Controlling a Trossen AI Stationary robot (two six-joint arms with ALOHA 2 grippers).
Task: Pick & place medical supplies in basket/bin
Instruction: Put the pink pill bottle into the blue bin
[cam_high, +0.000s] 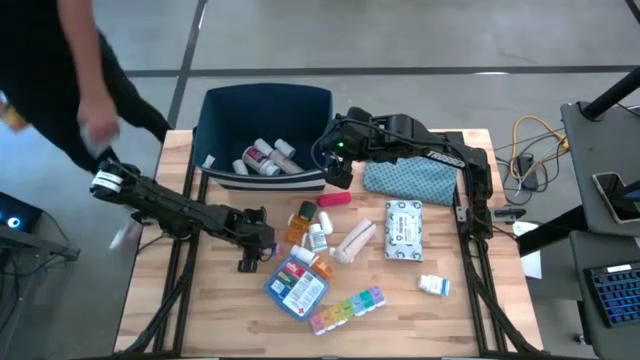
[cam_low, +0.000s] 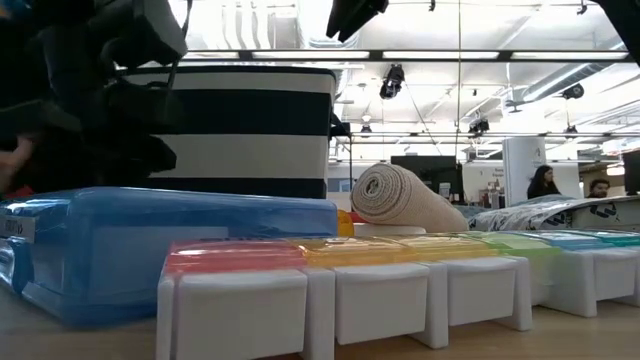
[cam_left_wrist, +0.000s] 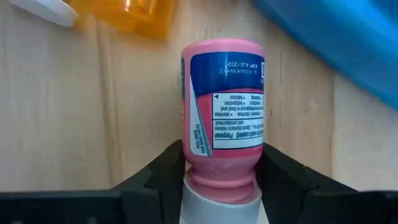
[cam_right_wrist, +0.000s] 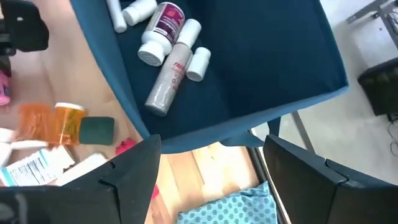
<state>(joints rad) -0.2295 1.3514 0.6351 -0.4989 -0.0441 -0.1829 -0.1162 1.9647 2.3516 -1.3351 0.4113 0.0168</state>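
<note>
Fingers (cam_left_wrist: 163, 171) of the left gripper (cam_left_wrist: 222, 180) stand closed against the narrow neck of a pink bottle (cam_left_wrist: 225, 106), just above its white cap (cam_left_wrist: 221, 205), with the bottle held just off the bench (cam_left_wrist: 56, 112) beside an orange pill bottle (cam_left_wrist: 134, 14) and the blue first-aid pouch (cam_left_wrist: 336, 37). Judged from its look, the bottle is rigid plastic with a glossy label: light, stiff, somewhat slippery and prone to roll, so the neck, where the shoulder stops it sliding out, is the sound place to hold. In the high view the left gripper (cam_high: 256, 252) sits at the left edge of the cluster of supplies: the pouch (cam_high: 296, 284), rainbow pill organizer (cam_high: 346, 309), bandage roll (cam_high: 354, 241) and wipes packet (cam_high: 403, 229). The right gripper (cam_right_wrist: 208, 171) hangs over the near rim of the navy bin (cam_high: 232, 112) with its fingers (cam_right_wrist: 134, 168) well apart and nothing between them; several bottles (cam_right_wrist: 163, 23) already lie inside. The bench is bare wooden slats, level and firm. A person (cam_high: 70, 70) stands at its far left corner; the room beyond is open workshop space.
</note>
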